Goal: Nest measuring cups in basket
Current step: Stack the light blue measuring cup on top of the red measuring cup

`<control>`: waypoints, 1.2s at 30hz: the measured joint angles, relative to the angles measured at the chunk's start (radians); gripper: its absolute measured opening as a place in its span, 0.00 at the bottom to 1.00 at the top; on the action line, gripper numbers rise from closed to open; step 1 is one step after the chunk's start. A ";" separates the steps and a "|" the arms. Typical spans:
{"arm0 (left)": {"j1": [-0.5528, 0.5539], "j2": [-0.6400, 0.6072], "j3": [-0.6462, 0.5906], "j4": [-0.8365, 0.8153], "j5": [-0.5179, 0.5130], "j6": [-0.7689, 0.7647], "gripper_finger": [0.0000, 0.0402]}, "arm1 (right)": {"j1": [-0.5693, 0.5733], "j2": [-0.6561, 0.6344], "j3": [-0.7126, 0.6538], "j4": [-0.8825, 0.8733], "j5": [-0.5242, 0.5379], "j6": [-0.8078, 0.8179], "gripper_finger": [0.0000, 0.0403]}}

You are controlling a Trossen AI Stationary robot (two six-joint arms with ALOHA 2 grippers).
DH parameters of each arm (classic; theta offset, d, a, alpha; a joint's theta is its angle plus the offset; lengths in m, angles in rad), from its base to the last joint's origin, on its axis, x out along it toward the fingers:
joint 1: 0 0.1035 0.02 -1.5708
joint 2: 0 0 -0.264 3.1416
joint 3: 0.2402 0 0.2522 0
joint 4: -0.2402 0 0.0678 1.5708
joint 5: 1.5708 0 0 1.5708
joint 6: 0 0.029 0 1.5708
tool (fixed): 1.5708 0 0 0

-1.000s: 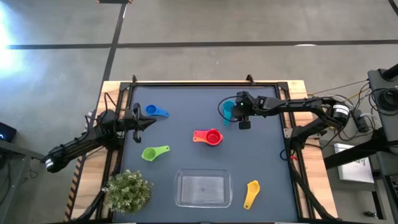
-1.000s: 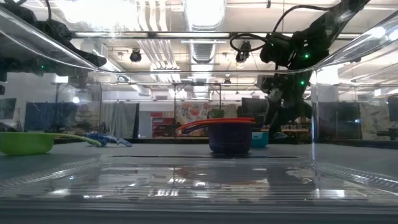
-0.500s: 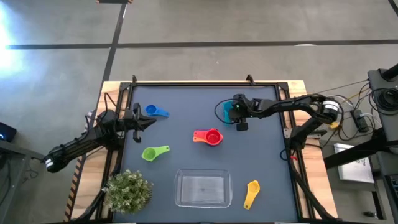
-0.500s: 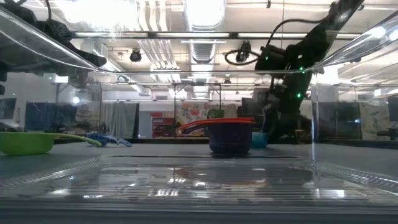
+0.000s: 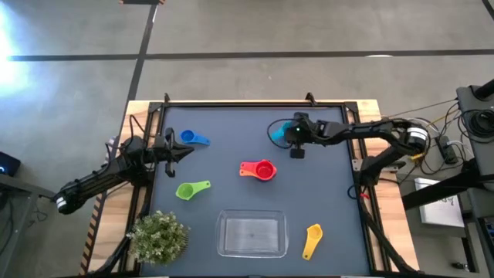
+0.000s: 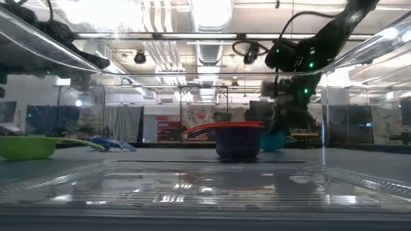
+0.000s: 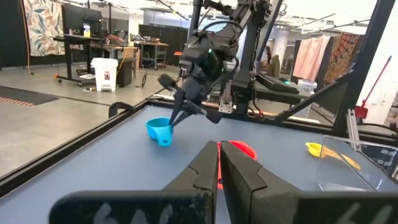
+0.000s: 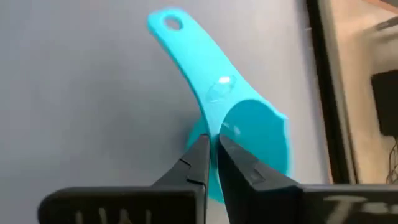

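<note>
Right gripper (image 8: 211, 163): pinched together on the rim of the teal cup (image 8: 249, 137), where the handle meets the bowl.
Teal cup: far across the mat from the basket (image 5: 252, 235), toward the right rear corner, seemingly just off the mat or tipped at the surface.
Left gripper (image 7: 219, 163): fingers together, holding nothing, waiting well to the left of the basket.
Stacked cups: red cup (image 5: 260, 170), apparently with a darker cup beneath it, between the teal cup and the basket.
Other cups: blue cup (image 5: 193, 139) and green cup (image 5: 191, 189) to the basket's rear left; yellow cup (image 5: 312, 239) just beside its right wall.
Basket: held nothing.
Risk: the thin rim grip sat off-centre, so the bowl's weight could swing the cup or let it slip during the carry.
Risk: a swinging cup could knock the red stack on the way.
</note>
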 joint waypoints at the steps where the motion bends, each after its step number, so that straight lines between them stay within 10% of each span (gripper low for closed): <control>1: 0.000 0.000 0.000 0.000 0.000 0.000 0.00 | 0.001 -0.019 0.000 0.000 -0.001 0.025 0.03; 17: 0.000 0.000 0.000 0.000 0.000 0.000 0.00 | 0.245 -0.294 0.000 0.045 -0.122 0.486 0.02; 28: 0.000 0.000 0.000 0.000 0.000 0.000 0.00 | 0.493 -0.121 0.119 0.044 0.179 0.636 0.02; 36: 0.000 0.000 0.000 0.000 0.000 0.000 0.00 | 0.596 0.127 0.399 -0.306 0.394 0.765 0.02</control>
